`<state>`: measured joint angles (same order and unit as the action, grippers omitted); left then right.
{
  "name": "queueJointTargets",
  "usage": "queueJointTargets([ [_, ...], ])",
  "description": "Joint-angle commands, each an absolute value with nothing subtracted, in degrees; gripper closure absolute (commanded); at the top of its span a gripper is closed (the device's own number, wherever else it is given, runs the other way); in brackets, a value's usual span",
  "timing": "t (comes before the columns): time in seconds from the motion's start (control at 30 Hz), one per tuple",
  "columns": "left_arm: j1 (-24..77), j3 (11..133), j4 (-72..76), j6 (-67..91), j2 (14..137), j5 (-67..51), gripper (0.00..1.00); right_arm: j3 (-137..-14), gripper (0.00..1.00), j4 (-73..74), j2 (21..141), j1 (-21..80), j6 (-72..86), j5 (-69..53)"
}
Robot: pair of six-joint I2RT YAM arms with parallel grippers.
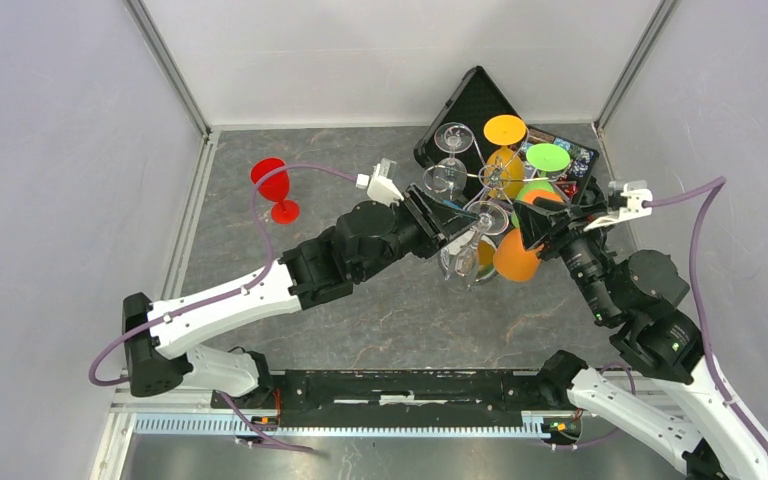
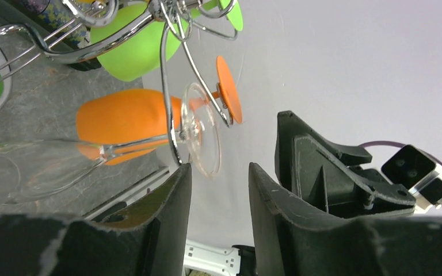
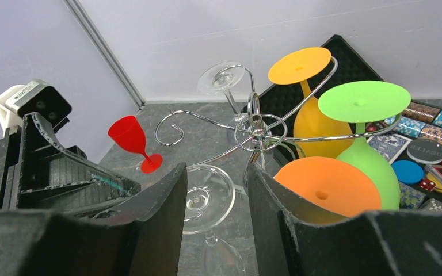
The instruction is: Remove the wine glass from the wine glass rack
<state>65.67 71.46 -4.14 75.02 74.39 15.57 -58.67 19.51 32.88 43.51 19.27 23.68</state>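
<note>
Top external view: both grippers are parked right up against the wine glass rack [image 1: 490, 180]. A clear wine glass [image 2: 201, 135] is hung upside down from a rack arm, its foot just ahead of the left gripper [image 2: 218, 172], jaws only partly open. The right gripper [image 3: 216, 172] is partly open too, nothing gripped. A red glass [image 1: 275, 190] is stood well left of the rack.

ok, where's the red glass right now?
Top view: the red glass stands alone on the table, back left, near the left wall. It's well left of the rack, not hanging on it.
</note>
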Motion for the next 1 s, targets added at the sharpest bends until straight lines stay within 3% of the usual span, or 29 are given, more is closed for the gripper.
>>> queueJointTargets([
  [0.0, 65.97, 75.94, -2.19, 75.32, 75.66, 18.70, 0.55, -58.21, 0.52, 18.22, 31.54, 43.62, 18.41, 24.78],
  [0.97, 65.78, 83.65, -11.73, 64.41, 79.88, 24.25, 0.43, -56.25, 0.52, 17.10, 29.22, 43.63, 18.23, 25.44],
])
